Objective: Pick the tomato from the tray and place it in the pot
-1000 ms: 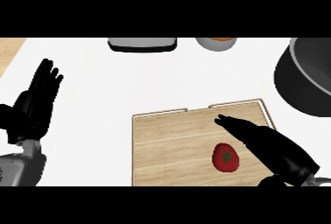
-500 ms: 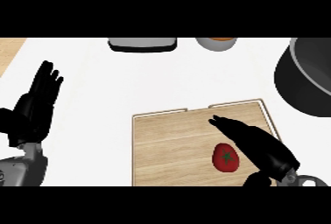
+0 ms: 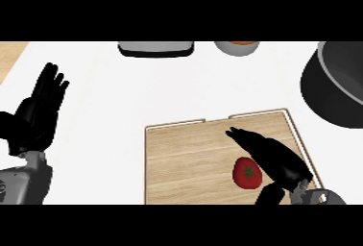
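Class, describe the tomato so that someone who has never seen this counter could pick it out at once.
Find the pale wooden tray at the near right of the white counter. On its right half, beside the right hand, lies the tomato. It is the only red thing on the tray, oval, with a dark green star on top.

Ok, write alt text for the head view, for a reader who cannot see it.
The right hand hovers open over a red tomato lying on a wooden tray, not yet gripping it. A dark pot stands at the right edge of the white counter; the left hand rests open at the left.
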Controlling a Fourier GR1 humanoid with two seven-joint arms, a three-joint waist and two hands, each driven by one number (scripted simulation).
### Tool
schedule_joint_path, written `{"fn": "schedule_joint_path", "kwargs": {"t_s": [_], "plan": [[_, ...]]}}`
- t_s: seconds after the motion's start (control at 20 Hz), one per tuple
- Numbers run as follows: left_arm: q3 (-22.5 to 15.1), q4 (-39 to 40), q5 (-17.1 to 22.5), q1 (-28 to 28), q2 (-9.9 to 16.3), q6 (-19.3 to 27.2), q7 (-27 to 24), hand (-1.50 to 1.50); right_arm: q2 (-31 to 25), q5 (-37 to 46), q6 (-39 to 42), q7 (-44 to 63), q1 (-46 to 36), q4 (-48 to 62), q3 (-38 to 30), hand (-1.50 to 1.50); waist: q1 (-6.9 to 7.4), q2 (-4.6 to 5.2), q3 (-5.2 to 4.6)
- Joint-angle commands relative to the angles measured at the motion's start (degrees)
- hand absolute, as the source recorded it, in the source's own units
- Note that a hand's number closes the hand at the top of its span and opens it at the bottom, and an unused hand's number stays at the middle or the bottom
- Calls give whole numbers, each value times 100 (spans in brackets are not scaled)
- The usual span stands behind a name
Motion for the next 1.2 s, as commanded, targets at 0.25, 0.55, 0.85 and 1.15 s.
{"fn": "schedule_joint_path", "kwargs": {"t_s": [0.25,0.55,0.85,1.15], "plan": [[131,-10,-35,275,-131,-179,-338,0,-385,660,-235,-1305,294,-4,213,150,1,-4,0],[106,-138,-200,49,-260,-116,17,0,-16,1048,-126,-1574,-74,555,83,150,5,-1,1],[323,370,-135,-200,-121,-338,-203,0,624,1377,-296,-716,36,176,236,150,-13,3,-2],[26,-311,-338,218,-413,-90,25,0,1556,1799,-574,486,-147,365,346,150,19,-8,0]]}}
